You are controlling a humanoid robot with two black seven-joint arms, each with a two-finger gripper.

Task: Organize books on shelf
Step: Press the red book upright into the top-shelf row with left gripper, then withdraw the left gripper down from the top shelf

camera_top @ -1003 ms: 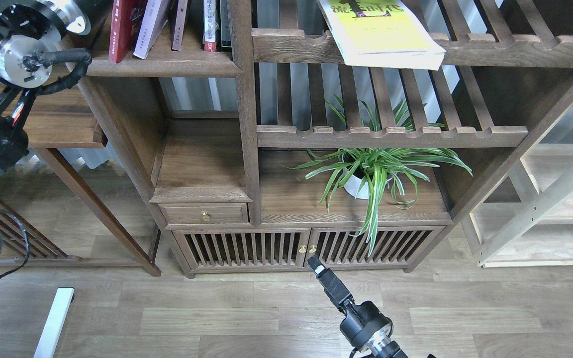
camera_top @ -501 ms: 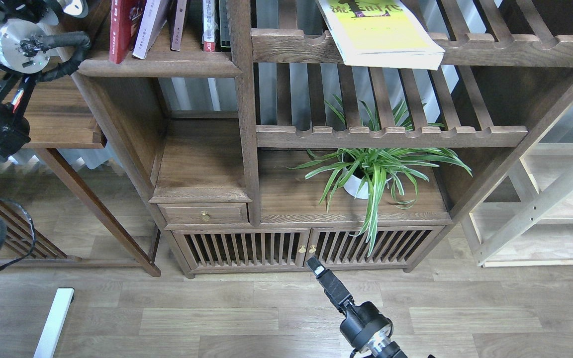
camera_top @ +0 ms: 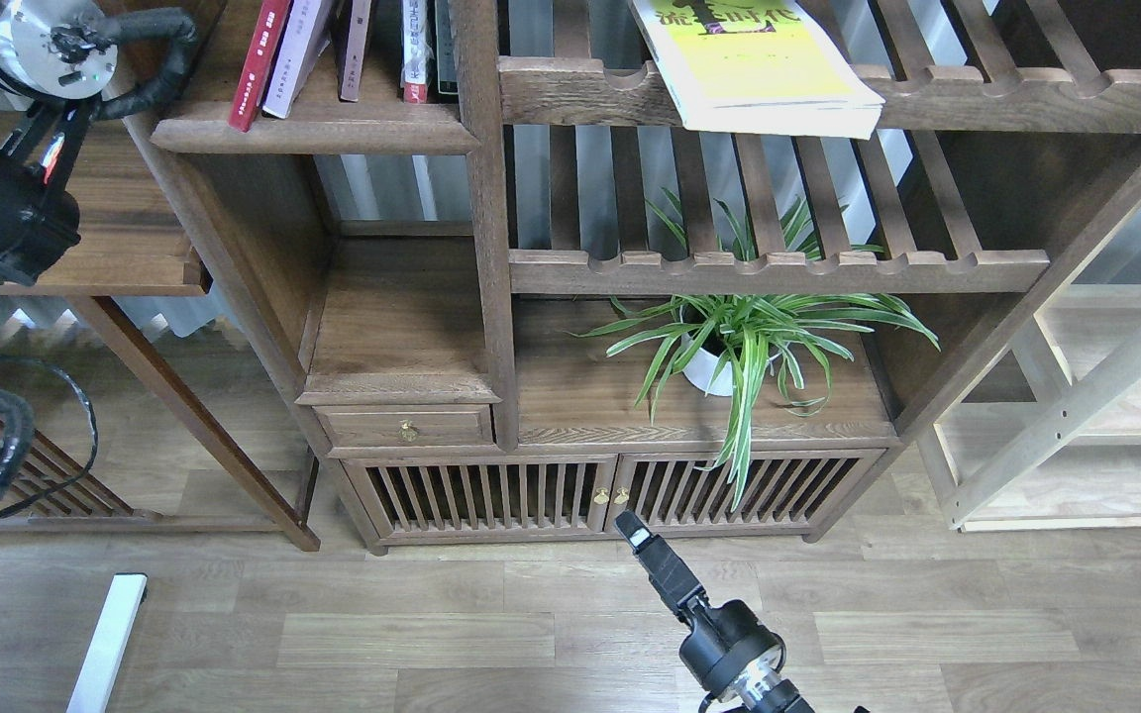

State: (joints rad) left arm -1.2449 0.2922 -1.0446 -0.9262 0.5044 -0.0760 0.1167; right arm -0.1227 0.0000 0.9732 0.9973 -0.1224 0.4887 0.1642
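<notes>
The right gripper [camera_top: 636,536] is held low over the floor [camera_top: 432,634], before the cabinet doors [camera_top: 610,492]; whether its jaws are spread or pressed together cannot be told. A plant [camera_top: 749,342] is seen behind, under a slatted rack [camera_top: 778,270]. On a higher rack a yellow-green book [camera_top: 759,64] is laid flat, overhanging the rail. Upper left, a red book [camera_top: 259,61] and a pale book [camera_top: 298,54] are leaned on the shelf [camera_top: 318,129]. The left gripper is out of view.
</notes>
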